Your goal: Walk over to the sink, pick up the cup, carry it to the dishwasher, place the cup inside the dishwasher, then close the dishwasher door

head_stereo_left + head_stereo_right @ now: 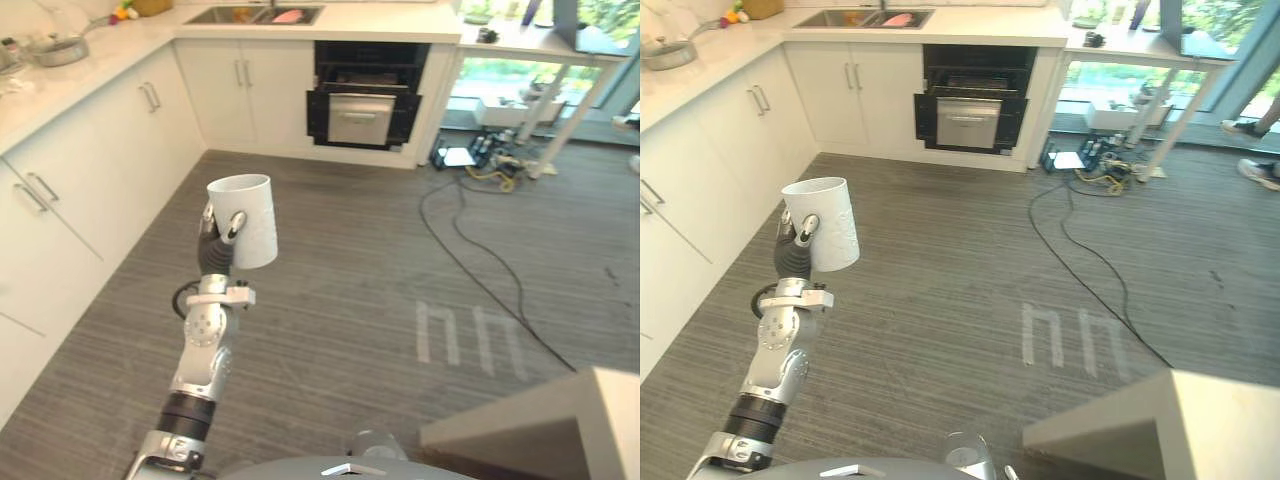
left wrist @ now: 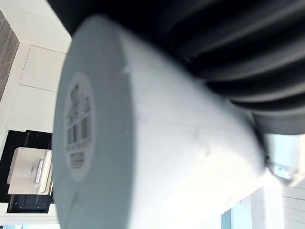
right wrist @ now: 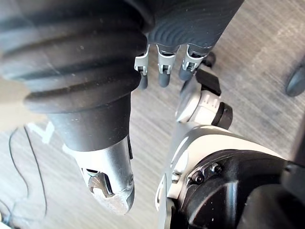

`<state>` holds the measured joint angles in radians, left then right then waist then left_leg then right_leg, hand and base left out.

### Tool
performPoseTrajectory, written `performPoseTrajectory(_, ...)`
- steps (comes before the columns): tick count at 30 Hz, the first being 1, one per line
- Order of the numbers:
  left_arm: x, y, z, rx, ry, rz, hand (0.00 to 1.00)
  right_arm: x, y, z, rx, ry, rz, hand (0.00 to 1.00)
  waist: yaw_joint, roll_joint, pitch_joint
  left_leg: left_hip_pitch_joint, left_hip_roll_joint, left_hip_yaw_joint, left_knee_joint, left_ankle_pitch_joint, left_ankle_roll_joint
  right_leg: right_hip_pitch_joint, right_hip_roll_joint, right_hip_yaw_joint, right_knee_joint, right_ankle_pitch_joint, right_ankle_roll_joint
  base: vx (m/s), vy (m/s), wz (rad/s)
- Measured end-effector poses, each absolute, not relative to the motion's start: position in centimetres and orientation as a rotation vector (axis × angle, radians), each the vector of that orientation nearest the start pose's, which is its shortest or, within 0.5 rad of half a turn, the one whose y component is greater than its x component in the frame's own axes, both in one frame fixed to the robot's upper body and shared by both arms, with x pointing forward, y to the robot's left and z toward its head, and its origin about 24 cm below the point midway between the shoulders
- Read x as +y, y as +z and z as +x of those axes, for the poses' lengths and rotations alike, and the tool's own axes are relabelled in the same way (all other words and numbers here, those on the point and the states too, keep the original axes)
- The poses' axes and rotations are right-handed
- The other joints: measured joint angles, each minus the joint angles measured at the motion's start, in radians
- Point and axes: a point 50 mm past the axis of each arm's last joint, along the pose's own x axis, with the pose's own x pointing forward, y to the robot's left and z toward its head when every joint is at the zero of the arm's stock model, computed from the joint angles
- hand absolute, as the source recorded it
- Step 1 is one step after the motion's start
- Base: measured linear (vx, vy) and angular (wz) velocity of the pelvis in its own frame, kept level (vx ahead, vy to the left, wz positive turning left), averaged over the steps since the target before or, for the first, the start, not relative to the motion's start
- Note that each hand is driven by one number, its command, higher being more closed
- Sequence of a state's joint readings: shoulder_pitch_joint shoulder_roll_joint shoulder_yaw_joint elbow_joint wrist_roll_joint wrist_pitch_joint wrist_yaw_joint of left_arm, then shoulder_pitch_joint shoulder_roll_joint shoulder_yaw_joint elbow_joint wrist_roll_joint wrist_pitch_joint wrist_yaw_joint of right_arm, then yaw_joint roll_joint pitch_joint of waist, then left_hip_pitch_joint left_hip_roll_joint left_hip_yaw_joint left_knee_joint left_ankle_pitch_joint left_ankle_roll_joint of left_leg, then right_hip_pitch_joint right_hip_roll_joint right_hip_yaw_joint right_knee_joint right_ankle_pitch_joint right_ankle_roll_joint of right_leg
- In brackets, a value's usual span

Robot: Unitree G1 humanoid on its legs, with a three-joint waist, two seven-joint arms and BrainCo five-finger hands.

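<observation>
My left hand (image 1: 214,250) is raised in front of me, shut on a white cup (image 1: 245,218) held upright with its mouth up; the thumb lies across the cup's side. In the left wrist view the cup (image 2: 143,143) shows its labelled base. Across the grey floor, the dishwasher (image 1: 362,95) stands in the far cabinet row with its door down and a rack showing. The sink (image 1: 255,15) is set in the counter just left of it. My right hand (image 3: 162,71) hangs low by my side, its fingers relaxed and holding nothing.
White cabinets (image 1: 90,170) run along the left, with a pan (image 1: 58,50) on their counter. Cables (image 1: 480,250) trail over the floor at the right, near a white table (image 1: 560,45). A pale furniture corner (image 1: 560,420) juts in at the lower right. A person's shoes (image 1: 1260,172) are at the far right.
</observation>
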<state>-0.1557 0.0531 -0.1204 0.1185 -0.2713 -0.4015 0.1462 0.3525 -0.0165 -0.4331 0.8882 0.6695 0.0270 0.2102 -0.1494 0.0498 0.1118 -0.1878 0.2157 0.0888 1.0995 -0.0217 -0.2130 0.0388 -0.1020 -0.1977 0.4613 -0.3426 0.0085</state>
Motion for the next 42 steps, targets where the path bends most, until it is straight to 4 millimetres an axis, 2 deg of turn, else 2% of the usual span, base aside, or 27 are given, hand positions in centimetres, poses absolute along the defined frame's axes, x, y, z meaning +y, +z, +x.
performPoseTrajectory(1, 13.6, 9.0, 27.5, -0.4, 0.027, -0.256, 1.0, -22.2, -15.7, 1.2, 0.887, -0.734, 0.816, 0.0, 0.011, 0.007, 0.005, -0.04, 0.029, 0.02, 0.079, -0.011, 0.015, 0.038, 0.007, 0.0, -0.036, -0.009, 0.006, 0.4, -0.043, -0.09)
performPoseTrajectory(3, 13.6, 9.6, 27.4, -0.426, -0.002, -0.273, 1.0, -23.4, -15.1, 3.5, 0.791, -0.698, 0.812, 0.0, 0.036, 0.013, 0.019, -0.161, 0.105, 0.119, 0.179, -0.12, 0.155, 0.157, 0.014, 0.013, -0.14, -0.011, 0.01, 0.48, -0.012, -0.21)
performPoseTrajectory(5, 13.9, 10.1, 26.9, -0.452, -0.022, -0.28, 1.0, -23.9, -14.3, 5.9, 0.701, -0.644, 0.801, 0.0, 0.069, -0.015, 0.017, -0.185, 0.05, 0.215, -0.099, -0.198, 0.191, 0.187, -0.048, 0.047, -0.172, -0.013, 0.013, 0.35, 0.084, -0.52)
performPoseTrajectory(7, 14.1, 10.4, 26.7, -0.473, -0.024, -0.274, 1.0, -24.4, -13.6, 8.1, 0.65, -0.587, 0.774, 0.0, 0.086, -0.011, 0.014, -0.156, -0.034, 0.206, -0.524, -0.15, 0.201, 0.188, -0.083, 0.083, -0.168, -0.02, 0.028, 0.47, 0.185, -0.64)
performPoseTrajectory(8, 14.8, 10.0, 26.6, -0.463, -0.012, -0.254, 1.0, -24.3, -13.7, 9.1, 0.654, -0.557, 0.776, 0.0, 0.095, -0.028, 0.01, -0.065, -0.096, 0.204, -0.809, 0.069, 0.192, 0.197, -0.112, 0.112, -0.16, -0.047, 0.072, 0.52, 0.19, -0.38)
performPoseTrajectory(9, 15.5, 9.2, 26.6, -0.427, 0.018, -0.242, 1.0, -23.3, -14.1, 9.3, 0.678, -0.533, 0.804, 0.0, 0.067, -0.046, 0.013, -0.022, -0.116, 0.223, -0.87, 0.105, 0.197, 0.201, -0.096, 0.133, -0.177, -0.052, 0.064, 0.38, 0.112, -0.06)
performPoseTrajectory(10, 16.2, 8.7, 27.0, -0.407, 0.054, -0.236, 1.0, -22.7, -14.3, 9.4, 0.684, -0.513, 0.822, 0.0, 0.064, -0.029, 0.027, -0.095, -0.067, 0.178, -0.737, 0.075, 0.188, 0.197, -0.013, 0.156, -0.251, -0.023, 0.039, 0.22, 0.017, 0.18)
performPoseTrajectory(12, 17.9, 8.6, 27.2, -0.408, 0.112, -0.217, 1.0, -22.7, -14.4, 10.0, 0.693, -0.504, 0.821, 0.0, 0.084, -0.036, 0.065, -0.228, -0.027, 0.181, -0.542, -0.031, 0.16, 0.231, 0.008, 0.158, -0.28, 0.026, 0.049, 0.15, 0.079, -0.13)
performPoseTrajectory(13, 17.9, 8.2, 27.3, -0.387, 0.111, -0.214, 1.0, -23.5, -14.4, 9.5, 0.705, -0.521, 0.797, 0.0, 0.074, -0.008, 0.062, -0.232, -0.03, 0.165, -0.612, -0.025, 0.163, 0.244, 0.021, 0.155, -0.272, 0.021, 0.058, 0.21, 0.159, -0.18)
performPoseTrajectory(14, 17.8, 8.1, 27.2, -0.382, 0.101, -0.208, 1.0, -24.5, -14.5, 8.6, 0.729, -0.55, 0.771, 0.0, 0.076, 0.006, 0.061, -0.234, -0.05, 0.137, -0.648, 0.024, 0.201, 0.253, 0.015, 0.16, -0.237, -0.001, 0.088, 0.34, 0.215, -0.11)
performPoseTrajectory(17, 17.7, 8.0, 27.5, -0.376, 0.074, -0.195, 1.0, -25.1, -15.0, 7.0, 0.783, -0.627, 0.775, 0.0, 0.077, -0.025, 0.048, -0.175, -0.148, 0.163, -0.625, -0.056, 0.248, 0.115, -0.096, 0.158, 0.13, 0.024, 0.139, 0.41, 0.223, 0.07)
performPoseTrajectory(19, 17.7, 7.9, 27.4, -0.373, 0.069, -0.187, 1.0, -24.6, -15.4, 5.7, 0.82, -0.654, 0.777, 0.0, 0.076, -0.051, 0.04, -0.105, -0.221, 0.187, -0.67, -0.079, 0.27, 0.021, -0.177, 0.158, 0.36, 0.177, 0.146, 0.4, 0.182, 0.19)
performPoseTrajectory(20, 17.7, 7.6, 27.2, -0.359, 0.074, -0.182, 1.0, -24.2, -15.5, 5.5, 0.835, -0.648, 0.778, 0.0, 0.076, -0.052, 0.039, -0.033, -0.261, 0.187, -0.724, -0.096, 0.288, -0.015, -0.218, 0.151, 0.442, 0.349, 0.132, 0.49, 0.173, 0.0)
performPoseTrajectory(21, 17.7, 7.2, 27.0, -0.347, 0.073, -0.169, 1.0, -24.0, -15.6, 4.9, 0.85, -0.652, 0.776, 0.0, 0.07, -0.043, 0.035, 0.015, -0.272, 0.186, -0.761, -0.107, 0.294, -0.042, -0.226, 0.154, 0.5, 0.391, 0.104, 0.56, 0.188, -0.09)
performPoseTrajectory(23, 17.9, 7.1, 27.0, -0.345, 0.093, -0.156, 1.0, -23.3, -15.6, 5.8, 0.835, -0.625, 0.787, 0.0, 0.061, -0.034, 0.039, 0.087, -0.279, 0.179, -0.818, -0.12, 0.301, -0.152, -0.204, 0.134, 0.625, 0.223, 0.027, 0.41, 0.105, -0.07)
performPoseTrajectory(25, 17.4, 7.1, 26.9, -0.347, 0.083, -0.16, 1.0, -22.8, -15.6, 6.1, 0.813, -0.628, 0.816, 0.0, 0.034, -0.024, 0.05, 0.192, -0.277, 0.115, -0.896, -0.135, 0.302, -0.265, -0.112, 0.069, 0.547, 0.079, 0.015, 0.4, 0.021, 0.25)
performPoseTrajectory(26, 17.0, 7.1, 26.9, -0.351, 0.068, -0.161, 1.0, -22.7, -15.6, 6.0, 0.805, -0.629, 0.818, 0.0, 0.027, -0.024, 0.058, 0.236, -0.272, 0.103, -0.918, -0.145, 0.295, -0.297, -0.08, 0.049, 0.447, 0.064, 0.02, 0.37, -0.063, 0.34)
performPoseTrajectory(28, 16.6, 7.1, 26.9, -0.35, 0.046, -0.16, 1.0, -22.6, -15.4, 6.0, 0.792, -0.612, 0.803, 0.0, 0.017, -0.018, 0.063, 0.293, -0.266, 0.1, -0.941, -0.168, 0.289, -0.341, -0.041, 0.025, 0.197, 0.093, 0.031, 0.39, -0.099, 0.24)
performPoseTrajectory(30, 16.8, 7.2, 26.9, -0.355, 0.042, -0.131, 1.0, -22.1, -15.5, 5.4, 0.812, -0.604, 0.8, 0.0, 0.013, -0.043, 0.059, 0.357, -0.271, 0.091, -0.94, -0.223, 0.261, -0.362, -0.01, 0.02, -0.138, 0.229, 0.04, 0.53, -0.193, 0.3)
performPoseTrajectory(31, 16.8, 7.2, 26.8, -0.354, 0.043, -0.128, 1.0, -21.9, -15.7, 4.7, 0.834, -0.6, 0.792, 0.0, 0.012, -0.066, 0.046, 0.388, -0.281, 0.069, -0.922, -0.271, 0.246, -0.366, -0.013, 0.035, -0.194, 0.29, 0.023, 0.56, -0.234, 0.47)
performPoseTrajectory(33, 16.2, 7.2, 26.8, -0.357, 0.027, -0.143, 1.0, -22.2, -15.6, 3.5, 0.844, -0.629, 0.778, 0.0, 0.007, -0.035, 0.025, 0.434, -0.253, 0.02, -0.908, -0.35, 0.218, -0.385, 0.013, 0.048, -0.066, 0.376, -0.029, 0.53, -0.233, 0.47)
performPoseTrajectory(35, 15.1, 7.3, 26.8, -0.359, -0.006, -0.169, 1.0, -22.9, -15.3, 4.1, 0.809, -0.631, 0.763, 0.0, 0.006, 0.028, 0.015, 0.431, -0.202, -0.008, -0.814, -0.371, 0.194, -0.388, 0.042, 0.002, 0.023, 0.255, -0.049, 0.65, -0.21, 0.38)
performPoseTrajectory(36, 14.3, 7.5, 26.9, -0.366, -0.038, -0.177, 1.0, -22.8, -15.2, 4.5, 0.791, -0.632, 0.775, 0.0, 0.002, 0.027, 0.015, 0.377, -0.189, -0.007, -0.657, -0.365, 0.18, -0.371, 0.034, -0.01, 0.059, 0.206, -0.054, 0.7, -0.222, 0.54)
performPoseTrajectory(38, 12.6, 7.9, 26.5, -0.384, -0.085, -0.218, 1.0, -22.8, -14.9, 4.8, 0.752, -0.631, 0.764, 0.0, 0.002, 0.025, 0.027, 0.272, -0.133, -0.009, -0.31, -0.259, 0.044, -0.284, 0.037, -0.039, 0.084, 0.132, -0.052, 0.5, -0.171, 0.38)
performPoseTrajectory(39, 11.6, 8.4, 26.2, -0.404, -0.108, -0.236, 1.0, -23.1, -14.6, 4.7, 0.727, -0.629, 0.743, 0.0, 0.009, 0.024, 0.028, 0.191, -0.092, -0.005, -0.085, -0.168, -0.02, -0.228, 0.05, -0.055, 0.086, 0.086, -0.08, 0.56, -0.11, 0.13)
performPoseTrajectory(40, 11.3, 8.6, 26.0, -0.415, -0.115, -0.238, 1.0, -23.3, -14.4, 4.8, 0.708, -0.629, 0.731, 0.0, 0.009, 0.029, 0.025, 0.148, -0.072, 0.0, 0.021, -0.142, -0.014, -0.202, 0.057, -0.059, 0.084, 0.064, -0.08, 0.56, -0.084, 0.1)
performPoseTrajectory(42, 11.5, 9.6, 25.7, -0.461, -0.114, -0.242, 1.0, -23.8, -13.7, 5.7, 0.634, -0.611, 0.686, 0.0, 0.018, 0.027, 0.026, 0.02, 0.018, 0.098, 0.259, -0.141, 0.106, -0.09, 0.07, -0.043, 0.061, -0.002, -0.072, 0.6, -0.069, -0.07)
